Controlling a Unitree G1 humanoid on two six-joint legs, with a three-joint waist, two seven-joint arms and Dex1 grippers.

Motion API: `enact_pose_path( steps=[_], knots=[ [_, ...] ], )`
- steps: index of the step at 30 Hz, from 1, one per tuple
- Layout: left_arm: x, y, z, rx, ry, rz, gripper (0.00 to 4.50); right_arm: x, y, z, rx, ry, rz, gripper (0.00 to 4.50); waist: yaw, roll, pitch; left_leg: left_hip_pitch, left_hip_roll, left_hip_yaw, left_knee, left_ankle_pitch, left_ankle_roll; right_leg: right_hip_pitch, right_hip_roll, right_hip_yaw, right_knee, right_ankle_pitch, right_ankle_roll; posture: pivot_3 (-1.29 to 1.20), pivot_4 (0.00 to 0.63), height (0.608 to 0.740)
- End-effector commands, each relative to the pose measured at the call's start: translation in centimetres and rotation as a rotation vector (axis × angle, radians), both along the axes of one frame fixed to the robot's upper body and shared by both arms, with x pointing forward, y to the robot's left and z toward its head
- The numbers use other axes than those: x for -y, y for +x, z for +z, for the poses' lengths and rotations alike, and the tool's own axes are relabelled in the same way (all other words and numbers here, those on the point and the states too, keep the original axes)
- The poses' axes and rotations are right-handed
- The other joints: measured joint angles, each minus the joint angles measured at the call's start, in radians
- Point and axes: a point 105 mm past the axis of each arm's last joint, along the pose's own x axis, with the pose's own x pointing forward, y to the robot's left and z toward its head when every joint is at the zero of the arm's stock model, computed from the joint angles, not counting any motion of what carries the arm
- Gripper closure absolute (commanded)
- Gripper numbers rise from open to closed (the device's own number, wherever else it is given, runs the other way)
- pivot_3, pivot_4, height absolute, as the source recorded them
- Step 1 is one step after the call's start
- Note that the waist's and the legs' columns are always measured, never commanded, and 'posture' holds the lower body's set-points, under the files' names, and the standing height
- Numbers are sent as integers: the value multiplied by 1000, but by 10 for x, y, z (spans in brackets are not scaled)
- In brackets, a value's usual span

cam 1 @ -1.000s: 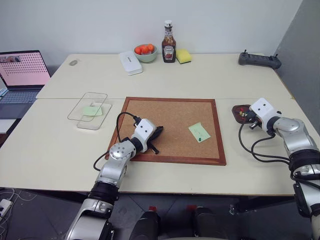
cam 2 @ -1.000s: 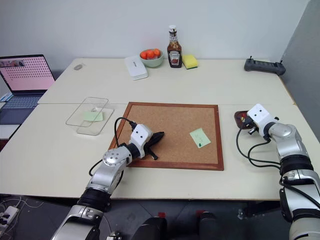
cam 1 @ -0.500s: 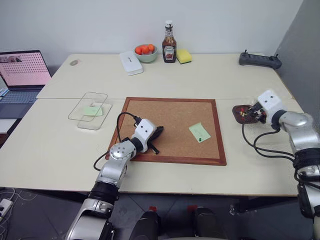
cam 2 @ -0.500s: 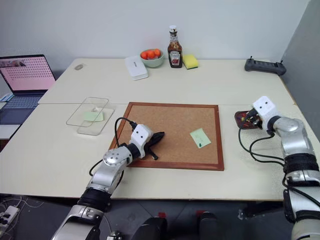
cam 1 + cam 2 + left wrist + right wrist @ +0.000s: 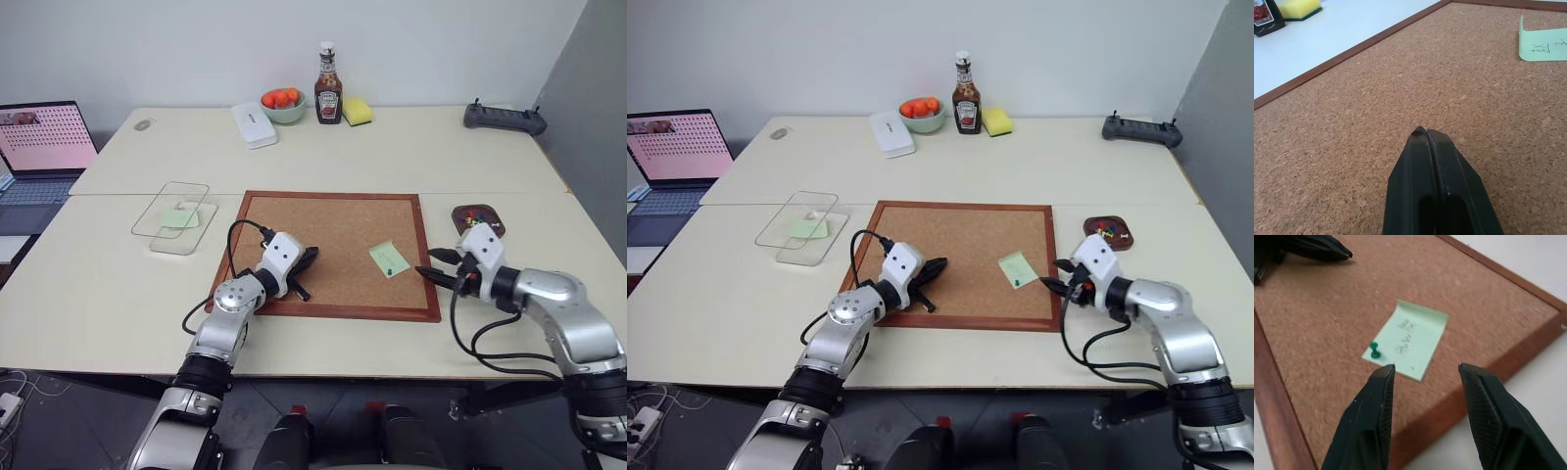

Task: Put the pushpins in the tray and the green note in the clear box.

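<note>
Green note [image 5: 1409,340] pinned flat on cork board [image 5: 323,230] by 1 green pushpin [image 5: 1375,351]; handwritten marks on note, illegible. Right gripper [image 5: 1422,377] at board's right edge, fingers apart, empty, aimed at note. Left gripper [image 5: 1427,134] closed, empty, over cork. Tray [image 5: 478,217] right of board, holds pushpins. Clear box [image 5: 179,217] left of board. Ketchup bottle [image 5: 329,86] label unreadable.
</note>
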Motion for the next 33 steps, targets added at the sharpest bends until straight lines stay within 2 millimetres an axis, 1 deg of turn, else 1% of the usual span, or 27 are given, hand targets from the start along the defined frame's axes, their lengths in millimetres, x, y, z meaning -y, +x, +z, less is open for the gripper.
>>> enact_pose_path(
  steps=[1, 6, 14, 16, 17, 18, 20, 21, 25, 26, 30, 33],
  knots=[
    [-2, -10, -36, -122, 48, 0, 4500, -15, 1, 5, 58, -15, 40, 2307, 1, 0, 0, 0, 0, 0, 0, 0, 0, 0, 0, 0, 0, 0, 0, 0, 150, 740],
    [-3, -10, -36, -120, 49, 4, 4500, -29, 3, -1, 49, -12, 70, 2307, 2, 0, 0, 0, 0, 0, 0, 0, 0, 0, -1, 1, -1, 0, 0, 0, 150, 740],
    [-4, -12, -37, -121, 48, 9, 4500, -33, 11, -12, 37, -20, 65, 2307, 2, 0, 0, 0, 0, -1, 0, 0, 0, 0, 0, 0, 0, 0, 0, 0, 150, 740],
    [-4, -11, -37, -121, 48, 8, 4500, -33, 12, -14, 37, -25, 61, 2675, 2, 0, 0, 0, 0, -1, 0, 0, 0, 0, 0, 0, 0, 0, 0, 0, 150, 740],
    [-4, -11, -37, -120, 48, 8, 4500, -32, 13, -14, 38, -20, 55, 2738, 2, 0, 0, 0, 0, -1, 0, 0, 0, 0, 0, 0, 0, 0, 0, 0, 150, 740],
    [-4, -11, -37, -120, 48, 8, 4500, -32, 14, -14, 39, -17, 51, 2992, 2, 0, 0, 0, 0, -1, 0, 0, 0, 0, 0, 0, 0, 0, 0, 0, 150, 740],
    [-4, -11, -36, -119, 49, 8, 4500, -31, 15, -12, 39, -4, 45, 3334, 1, 0, 0, 0, 0, -1, 0, 0, 0, 0, 0, 0, 0, 0, 0, 0, 150, 740],
    [-4, -11, -36, -119, 49, 8, 4500, -30, 15, -12, 38, -1, 46, 3629, 2, 0, 0, 0, 0, -1, 0, 0, 0, 0, 0, 0, 0, 0, 0, 0, 150, 740],
    [-5, -12, -37, -119, 51, 7, 4500, -28, 14, -10, 37, 7, 48, 4235, 2, 0, 0, 0, 0, -1, 0, 0, 0, 0, 0, 0, 0, 0, 0, 0, 150, 740],
    [-5, -12, -37, -120, 51, 7, 4500, -27, 14, -9, 36, 9, 48, 4492, 2, 0, 0, 0, 0, -1, 0, 0, 0, 0, 0, 0, 0, 0, 0, 0, 150, 740],
    [-5, -12, -37, -119, 52, 6, 4500, -24, 14, -8, 38, 9, 50, 4492, 2, 0, 0, 0, 0, -1, 0, 0, 0, 0, 0, 0, 0, 0, 0, 0, 150, 740],
    [-5, -12, -37, -119, 52, 5, 4500, -29, 12, 2, 80, 26, 76, 4492, 2, 0, 0, 0, 0, -1, 0, 0, 0, 0, 0, 0, 0, 0, 0, 0, 150, 740]
  ],
)
